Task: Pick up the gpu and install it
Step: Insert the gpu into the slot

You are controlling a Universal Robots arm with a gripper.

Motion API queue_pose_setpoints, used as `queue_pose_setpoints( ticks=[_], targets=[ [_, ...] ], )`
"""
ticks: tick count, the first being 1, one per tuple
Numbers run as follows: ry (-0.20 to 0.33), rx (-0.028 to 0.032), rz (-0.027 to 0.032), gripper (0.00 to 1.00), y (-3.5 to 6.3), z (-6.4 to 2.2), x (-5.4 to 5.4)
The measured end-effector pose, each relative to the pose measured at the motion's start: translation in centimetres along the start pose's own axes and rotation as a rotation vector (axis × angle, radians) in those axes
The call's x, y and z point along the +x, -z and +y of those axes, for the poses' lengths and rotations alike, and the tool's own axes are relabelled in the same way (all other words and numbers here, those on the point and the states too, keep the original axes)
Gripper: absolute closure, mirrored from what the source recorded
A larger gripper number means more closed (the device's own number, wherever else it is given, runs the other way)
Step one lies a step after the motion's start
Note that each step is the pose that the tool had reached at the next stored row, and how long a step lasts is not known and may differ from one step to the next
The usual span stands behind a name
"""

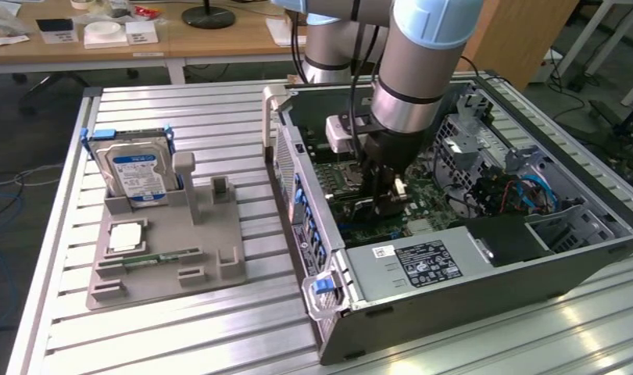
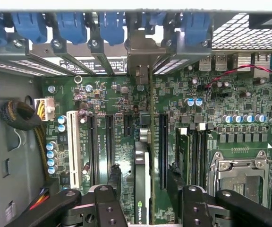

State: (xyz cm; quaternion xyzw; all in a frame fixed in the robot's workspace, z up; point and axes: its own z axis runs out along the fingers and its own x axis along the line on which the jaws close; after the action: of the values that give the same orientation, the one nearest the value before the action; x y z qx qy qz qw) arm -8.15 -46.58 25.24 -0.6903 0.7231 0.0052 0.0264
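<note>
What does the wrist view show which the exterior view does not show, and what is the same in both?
Wrist view: the gpu standing edge-on in a motherboard slot, its bracket at the rear wall, with a finger on each side, apart from it.
Exterior view: the hard drive upright in the grey holder, outside the computer case.
Both: the gripper inside the case above the green motherboard.
</note>
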Motion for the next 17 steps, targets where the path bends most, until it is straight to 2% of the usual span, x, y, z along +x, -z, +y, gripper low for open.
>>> queue_pose_setpoints(
  ticks=[17],
  targets=[
    [-0.001,0.0001,-0.0002,0.48,0.28,-0.01,-0.02]
  ],
)
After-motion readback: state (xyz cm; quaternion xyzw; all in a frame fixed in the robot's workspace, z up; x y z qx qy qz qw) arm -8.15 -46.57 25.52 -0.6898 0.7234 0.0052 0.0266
